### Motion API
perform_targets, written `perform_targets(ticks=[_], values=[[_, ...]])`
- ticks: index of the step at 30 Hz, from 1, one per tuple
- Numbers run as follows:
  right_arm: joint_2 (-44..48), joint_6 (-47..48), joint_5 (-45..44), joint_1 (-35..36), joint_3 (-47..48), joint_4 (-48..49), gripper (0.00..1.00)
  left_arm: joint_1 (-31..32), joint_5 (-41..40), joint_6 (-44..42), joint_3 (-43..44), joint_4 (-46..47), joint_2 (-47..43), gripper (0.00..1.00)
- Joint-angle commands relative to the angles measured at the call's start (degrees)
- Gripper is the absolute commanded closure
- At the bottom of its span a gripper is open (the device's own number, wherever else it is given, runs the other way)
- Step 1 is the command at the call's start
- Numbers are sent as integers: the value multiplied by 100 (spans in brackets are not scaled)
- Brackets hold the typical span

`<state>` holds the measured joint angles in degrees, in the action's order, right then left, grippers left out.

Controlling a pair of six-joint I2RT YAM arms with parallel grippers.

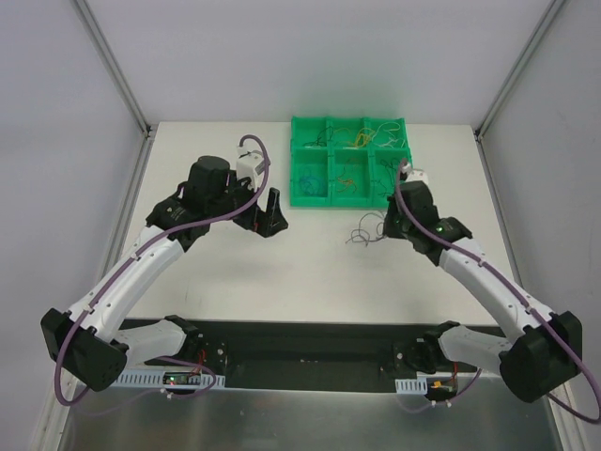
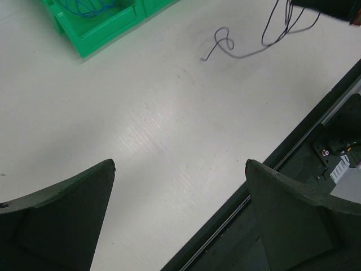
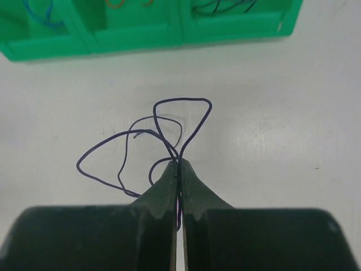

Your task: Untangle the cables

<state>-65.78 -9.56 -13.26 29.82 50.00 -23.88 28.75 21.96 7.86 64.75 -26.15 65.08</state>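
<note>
Thin purple cables (image 3: 141,135) loop in a loose tangle above the white table just in front of the green tray (image 3: 141,39). My right gripper (image 3: 179,165) is shut on these purple cables, pinching several strands between its fingertips. In the top view the same purple cables (image 1: 364,233) lie left of the right gripper (image 1: 389,224). In the left wrist view they show at the upper right as a curly strand (image 2: 225,42). My left gripper (image 2: 180,164) is open and empty above bare table; in the top view it (image 1: 266,212) sits left of the tray.
The green tray (image 1: 325,160) has several compartments holding sorted strands: blue (image 1: 310,184), orange (image 1: 346,180), yellow-tan (image 1: 362,139), green (image 1: 387,136) and dark ones. A black rail (image 1: 310,343) runs along the table's near edge. Frame posts stand at the back corners.
</note>
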Motion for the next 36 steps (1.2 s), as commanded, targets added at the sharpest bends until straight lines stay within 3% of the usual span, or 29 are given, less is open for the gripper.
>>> perform_targets(ticks=[1,7,13,23,28,30,32,35,36], values=[[66,551,-28,-678,852,-187,100,-45,-42,-74,-24,128,13,1],[-803,877,-81,-1469,2091,-231,99,-45,-68,-91,-33,128,49,1],[-1937,640,551,-2103,2909,120,99,-37,-42,-83,-33,128,84,1],[-3792,921,412,-2244,4114,595,99,-36,-130,-100,-50,128,110,1],[-4390,895,429,-2235,4746,183,99,-36,-121,-109,-50,128,110,1],[-4583,807,385,-2244,4940,-54,87,-36,-130,-109,-42,119,101,1],[-4768,842,429,-2235,5142,-309,83,-36,-121,-100,-50,128,101,1],[-4743,859,403,-2244,5160,-389,61,-36,-121,-109,-42,128,136,1],[-4708,886,385,-2235,5178,-433,59,-36,-113,-109,-42,128,137,1]])
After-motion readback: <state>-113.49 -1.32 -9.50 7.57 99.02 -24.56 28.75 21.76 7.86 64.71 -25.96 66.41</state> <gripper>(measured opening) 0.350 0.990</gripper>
